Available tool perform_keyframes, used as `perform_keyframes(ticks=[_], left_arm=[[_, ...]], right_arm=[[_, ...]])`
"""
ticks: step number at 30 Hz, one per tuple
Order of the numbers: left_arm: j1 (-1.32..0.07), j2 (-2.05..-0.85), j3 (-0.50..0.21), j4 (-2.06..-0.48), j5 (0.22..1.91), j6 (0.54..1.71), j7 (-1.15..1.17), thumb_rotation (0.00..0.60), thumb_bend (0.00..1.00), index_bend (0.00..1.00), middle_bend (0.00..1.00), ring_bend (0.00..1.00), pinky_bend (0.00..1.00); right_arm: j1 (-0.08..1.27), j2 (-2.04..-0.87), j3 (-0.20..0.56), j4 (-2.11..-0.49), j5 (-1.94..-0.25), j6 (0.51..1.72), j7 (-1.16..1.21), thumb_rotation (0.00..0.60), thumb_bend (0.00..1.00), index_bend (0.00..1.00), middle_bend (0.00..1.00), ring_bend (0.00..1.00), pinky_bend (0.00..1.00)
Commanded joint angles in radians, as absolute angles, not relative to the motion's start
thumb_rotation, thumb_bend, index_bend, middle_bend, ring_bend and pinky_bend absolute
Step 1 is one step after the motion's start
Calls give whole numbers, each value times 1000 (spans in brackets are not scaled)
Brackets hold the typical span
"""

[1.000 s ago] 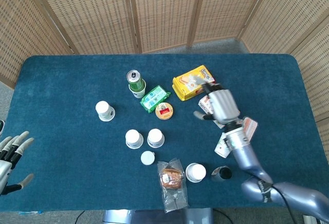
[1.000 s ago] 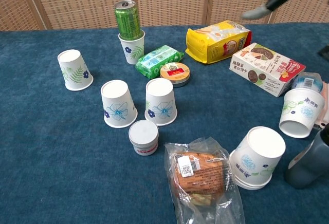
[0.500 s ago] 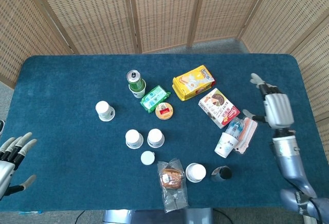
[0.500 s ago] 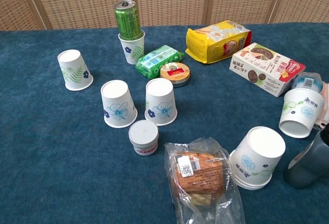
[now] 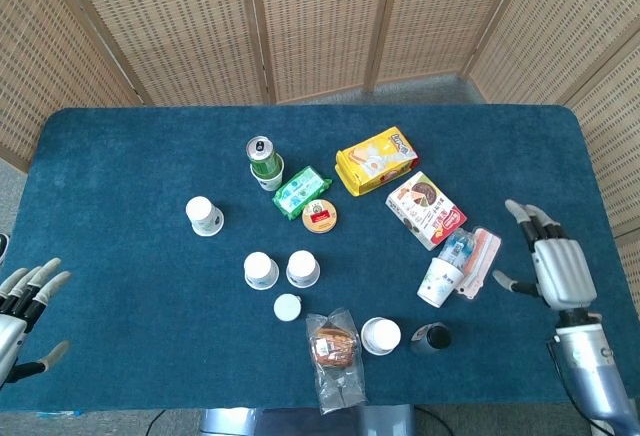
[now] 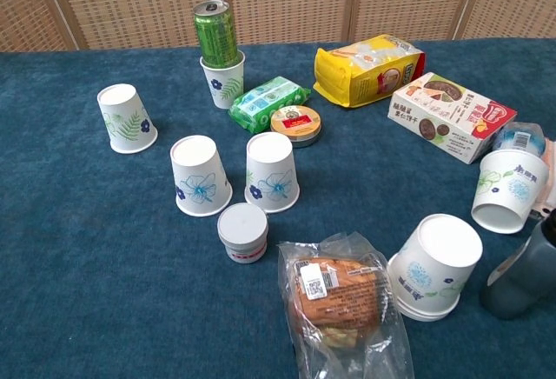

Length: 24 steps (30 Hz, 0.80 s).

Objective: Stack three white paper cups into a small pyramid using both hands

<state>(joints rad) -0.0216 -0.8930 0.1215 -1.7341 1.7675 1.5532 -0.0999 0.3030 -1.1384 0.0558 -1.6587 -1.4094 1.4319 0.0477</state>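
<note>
— What have you got on screen?

— Blue table (image 5: pixel 120 146) fills both views. My right hand (image 5: pixel 556 268) hangs over its right edge, fingers spread, nothing in it. My left hand (image 5: pixel 22 301) is at the far left edge, fingers apart too, holding nothing as far as I can make out, since it is half cut off by the frame.

— And the clutter?

— Yellow snack bag (image 6: pixel 369 68) at the back, cookie box (image 6: pixel 445 116) right of it, wrapped bun (image 6: pixel 337 294) up front.

— The cups?

— Two flowered paper cups (image 6: pixel 198 176) (image 6: pixel 272 171) stand upside down just beside each other mid-table, not stacked. A fern-print cup (image 6: pixel 127 117), also upside down, sits well apart to their left. Green can (image 6: pixel 216 34) stands in an upright cup at the back. A small white jar (image 6: pixel 242 231) sits just in front of the pair.
</note>
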Motion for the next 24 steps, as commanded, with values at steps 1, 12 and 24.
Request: perform_keyframes(ticks=[1,12,24], left_arm=[[-21,-893,121,-1734,1769,1555,-100,600,315,0,0,0,0],[-27,-902,112,-1737,1753,1543,-88,600,314,0,0,0,0],[-156,-884,26,-1797,1626,1368,-88,600,314,0,0,0,0]], right_arm=[[277,-1150,40,-1647,-1430,1456,30,600,152,64,121,70,187],[213,-1194,19,-1539,-1461,1479,77,600,144,57,58,3,140],[190,-1163,45,-1564,-1472,1480,160,600,144,58,52,0,134]])
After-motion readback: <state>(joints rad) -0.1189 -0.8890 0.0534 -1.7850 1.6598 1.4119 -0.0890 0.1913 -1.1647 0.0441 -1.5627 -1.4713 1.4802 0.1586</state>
